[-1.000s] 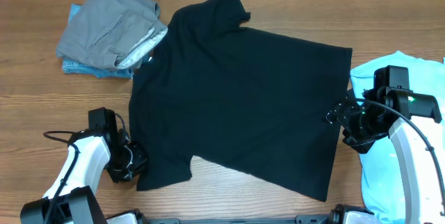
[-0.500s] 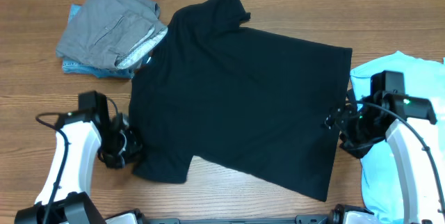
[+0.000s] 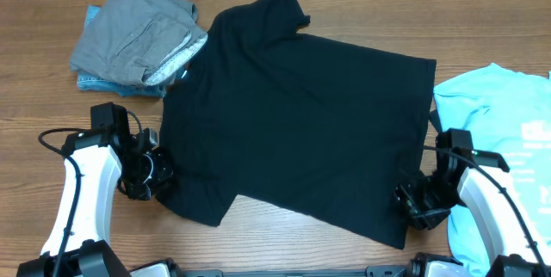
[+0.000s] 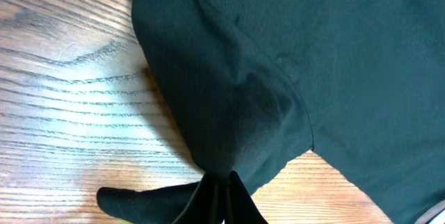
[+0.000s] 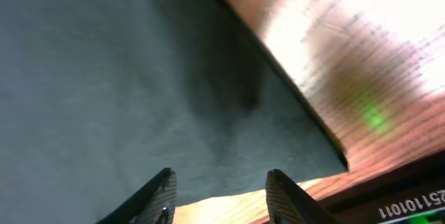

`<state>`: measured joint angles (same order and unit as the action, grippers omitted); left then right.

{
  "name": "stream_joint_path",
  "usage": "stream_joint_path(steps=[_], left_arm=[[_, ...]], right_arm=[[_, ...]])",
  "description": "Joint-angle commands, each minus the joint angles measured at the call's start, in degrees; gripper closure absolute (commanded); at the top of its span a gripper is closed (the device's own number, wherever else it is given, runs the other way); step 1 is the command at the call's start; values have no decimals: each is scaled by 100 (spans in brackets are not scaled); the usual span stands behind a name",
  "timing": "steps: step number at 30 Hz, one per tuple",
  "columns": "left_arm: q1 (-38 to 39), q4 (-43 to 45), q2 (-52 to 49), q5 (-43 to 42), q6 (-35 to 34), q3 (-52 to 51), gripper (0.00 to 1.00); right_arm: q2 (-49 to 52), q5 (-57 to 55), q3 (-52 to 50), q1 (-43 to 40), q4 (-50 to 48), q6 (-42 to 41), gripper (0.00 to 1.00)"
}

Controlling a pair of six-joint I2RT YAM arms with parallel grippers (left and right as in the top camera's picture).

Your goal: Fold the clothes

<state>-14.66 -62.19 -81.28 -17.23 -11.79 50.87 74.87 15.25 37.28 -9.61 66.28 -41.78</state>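
A large black T-shirt [image 3: 293, 113] lies spread flat across the wooden table. My left gripper [image 3: 159, 174] is shut on the shirt's near-left sleeve; in the left wrist view the black fabric [image 4: 229, 113] bunches into the closed fingertips [image 4: 221, 200]. My right gripper [image 3: 411, 206] is open over the shirt's near-right bottom corner. In the right wrist view its two fingers [image 5: 219, 193] are apart over the shirt's edge [image 5: 174, 99] and bare wood. A light blue printed T-shirt [image 3: 504, 113] lies at the right edge.
A folded pile with a grey piece [image 3: 138, 36] on top of a blue piece [image 3: 108, 83] sits at the back left. Bare wooden table [image 3: 52, 139] lies left of the shirt and along the front edge. The right arm lies over the light blue shirt.
My left gripper has drawn the sleeve up and slightly back. My right gripper has moved from the shirt's right edge toward the front, down to its bottom corner.
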Motion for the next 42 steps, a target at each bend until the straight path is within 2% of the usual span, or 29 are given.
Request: stream_joint_path(steps=[1, 10, 19, 20, 22, 23, 26, 27, 28, 39, 42], left_arm=[[4, 2, 7, -79, 114, 94, 96], [4, 105, 7, -76, 155, 94, 96], [4, 153, 7, -74, 208, 94, 96], [4, 153, 7, -74, 238, 94, 96], [4, 153, 7, -74, 245, 94, 96], [4, 153, 7, -76, 245, 94, 96], [4, 157, 7, -74, 245, 94, 96], [4, 155, 7, -76, 245, 94, 96], [4, 155, 7, -74, 245, 94, 96], [4, 155, 7, -61, 264, 94, 95], [4, 155, 7, -61, 282, 94, 95]], right_arm=[[-4, 28, -258, 15, 24, -302, 57], [-7, 63, -938, 15, 35, -481, 56], [-7, 155, -997, 17, -17, -470, 56], [-7, 157, -997, 17, -15, -470, 63], [-7, 175, -997, 20, -2, -424, 89], [-7, 205, -997, 22, -2, -295, 91], [-7, 203, -997, 22, -4, -299, 60], [-7, 203, -997, 22, -4, -302, 54], [-7, 203, -997, 22, -4, -302, 52], [-7, 310, -1322, 22, -435, -802, 53], [-7, 328, -1366, 22, -511, -800, 60]])
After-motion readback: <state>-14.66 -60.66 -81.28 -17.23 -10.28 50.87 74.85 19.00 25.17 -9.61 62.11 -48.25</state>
